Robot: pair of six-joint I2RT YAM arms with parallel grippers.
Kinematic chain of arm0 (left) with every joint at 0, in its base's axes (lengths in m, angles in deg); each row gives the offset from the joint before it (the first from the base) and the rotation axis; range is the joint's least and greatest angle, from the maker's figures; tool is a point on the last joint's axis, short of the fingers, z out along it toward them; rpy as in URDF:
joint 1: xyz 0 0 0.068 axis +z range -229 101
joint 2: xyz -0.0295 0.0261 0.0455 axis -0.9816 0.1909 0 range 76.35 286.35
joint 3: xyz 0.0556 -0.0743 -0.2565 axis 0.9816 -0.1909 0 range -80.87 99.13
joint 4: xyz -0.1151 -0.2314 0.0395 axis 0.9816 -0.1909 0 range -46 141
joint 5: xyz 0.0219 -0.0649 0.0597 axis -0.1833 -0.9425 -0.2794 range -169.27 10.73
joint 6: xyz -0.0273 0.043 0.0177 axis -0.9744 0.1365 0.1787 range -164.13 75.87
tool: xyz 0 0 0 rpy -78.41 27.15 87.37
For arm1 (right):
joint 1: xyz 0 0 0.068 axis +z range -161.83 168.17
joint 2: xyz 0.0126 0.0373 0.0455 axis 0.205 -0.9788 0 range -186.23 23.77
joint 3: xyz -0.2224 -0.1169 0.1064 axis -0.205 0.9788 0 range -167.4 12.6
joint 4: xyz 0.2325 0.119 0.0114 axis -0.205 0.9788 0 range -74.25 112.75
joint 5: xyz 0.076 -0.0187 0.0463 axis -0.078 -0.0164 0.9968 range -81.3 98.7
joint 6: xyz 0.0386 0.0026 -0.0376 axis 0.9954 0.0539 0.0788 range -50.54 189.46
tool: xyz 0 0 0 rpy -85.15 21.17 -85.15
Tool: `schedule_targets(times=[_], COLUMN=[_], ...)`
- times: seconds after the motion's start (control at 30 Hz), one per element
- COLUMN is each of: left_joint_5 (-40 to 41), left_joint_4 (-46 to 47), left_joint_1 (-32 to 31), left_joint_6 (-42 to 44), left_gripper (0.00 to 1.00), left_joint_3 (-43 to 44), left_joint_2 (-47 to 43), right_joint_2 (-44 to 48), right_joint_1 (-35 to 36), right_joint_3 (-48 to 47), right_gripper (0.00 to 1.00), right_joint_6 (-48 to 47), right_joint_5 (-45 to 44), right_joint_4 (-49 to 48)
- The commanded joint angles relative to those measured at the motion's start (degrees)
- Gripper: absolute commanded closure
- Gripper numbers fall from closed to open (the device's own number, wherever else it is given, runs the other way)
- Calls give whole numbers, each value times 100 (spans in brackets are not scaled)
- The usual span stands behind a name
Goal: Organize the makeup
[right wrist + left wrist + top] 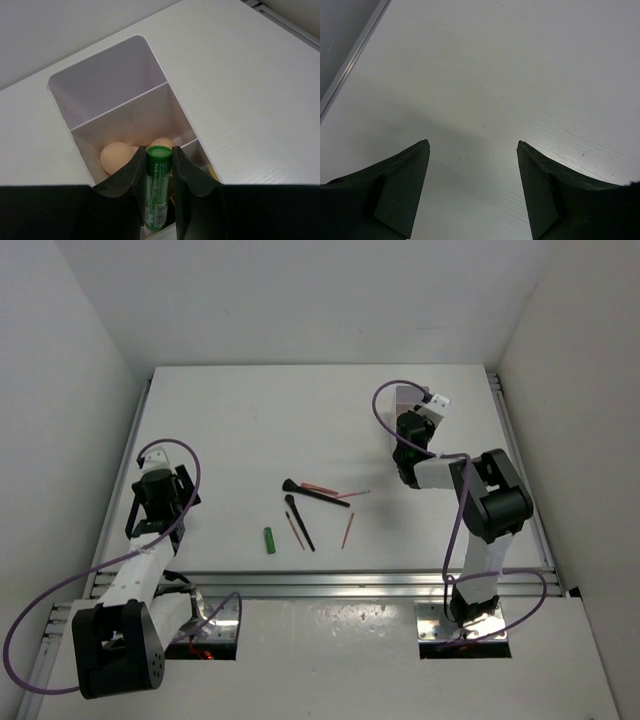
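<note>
My right gripper (159,151) is shut on a green tube (158,182) and holds it upright over the translucent white box (114,80). Two peach egg-shaped sponges (115,157) lie in the box's middle compartment, just beyond the tube's cap. In the top view this gripper (411,430) is at the box (409,396), far right. A second green tube (270,539), two black-handled brushes (301,524) and several thin pink pencils (347,530) lie on the table's middle. My left gripper (472,145) is open and empty over bare table at the left (160,502).
The box's far compartment (102,75) holds nothing visible. A metal rail (350,62) runs along the table's left edge, close to the left gripper. White walls enclose the table on three sides.
</note>
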Motion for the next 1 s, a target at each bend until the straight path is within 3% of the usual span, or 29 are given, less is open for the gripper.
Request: schedule_targets(times=[0.0, 0.07, 0.1, 0.37, 0.5, 0.6, 0.63, 0.67, 0.7, 0.73, 0.77, 0.83, 0.97], left_joint_5=[-46, -46, -46, -99, -99, -99, -29, -28, 24, 24, 77, 200, 437], left_joint_4=[230, 230, 230, 283, 335, 388, 388, 449, 502, 502, 555, 608, 608], left_joint_1=[74, 74, 74, 74, 21, 21, 21, 21, 21, 21, 21, 21, -84], left_joint_6=[-35, -35, -35, -35, -35, -35, -35, -35, -35, -35, -35, -35, -35], left_gripper=[24, 24, 24, 24, 24, 24, 24, 24, 24, 24, 24, 24, 24], left_joint_3=[-39, -39, -39, -92, -144, -145, -145, -197, -197, -197, -197, -197, -250], left_joint_2=[-5, -5, -5, -110, -163, -216, -216, -216, -268, -269, -269, -269, -409], right_joint_2=[-81, -64, -46, 437, 815, 1359, 1700, 1755, 1782, 1652, 1529, 961, 114], right_joint_1=[37, 45, 19, 37, 229, 518, 581, 721, 870, 1037, 1160, 1781, 2795], right_joint_3=[123, 245, 263, 562, 615, 380, 256, -372, -648, -885, -1627, -2141, -2978], right_gripper=[98, 86, 73, 43, 29, 25, 22, 22, 22, 22, 22, 22, 22], right_joint_6=[159, 142, 107, -271, -1367, -2298, -2450, -2434, -2190, -2092, -1987, -1907, -1565], right_joint_5=[134, 197, 293, 574, 505, 680, 1229, 1486, 2498, 2865, 3208, 4288, 4890], right_joint_4=[-765, -924, -968, -1284, -1136, -190, 1371, 2039, 3368, 4591, 5056, 6282, 6792])
